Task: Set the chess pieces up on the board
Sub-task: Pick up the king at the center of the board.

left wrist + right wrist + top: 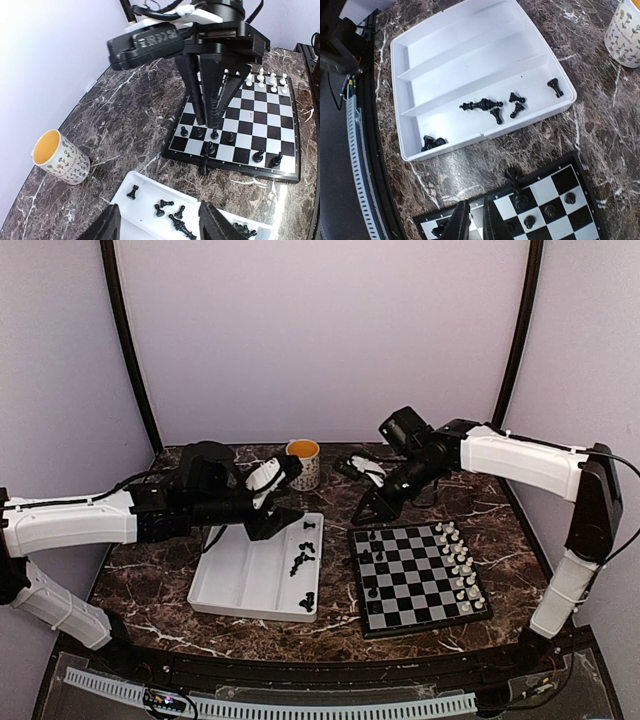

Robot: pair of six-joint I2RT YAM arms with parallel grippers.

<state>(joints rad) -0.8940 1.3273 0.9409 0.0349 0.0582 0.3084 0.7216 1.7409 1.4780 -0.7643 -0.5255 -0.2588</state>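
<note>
Hovering: left gripper (pixel 160 212) spread over tray (pixel 240 575); right gripper (pixel 476 212) narrowed over board (pixel 550 185).

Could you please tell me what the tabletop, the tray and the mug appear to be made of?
The tabletop looks like polished marble or a marble-look laminate: dark with white veins, slightly glossy. The tray seems moulded white plastic: smooth, thin dividers. The mug is probably glazed ceramic: cream, printed pattern, yellow inside.

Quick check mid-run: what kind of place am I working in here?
Probably a staged robot test booth, not a home: plain pale walls framed by black poles close in a marble-look table, with a white slotted duct along its near edge.
</note>
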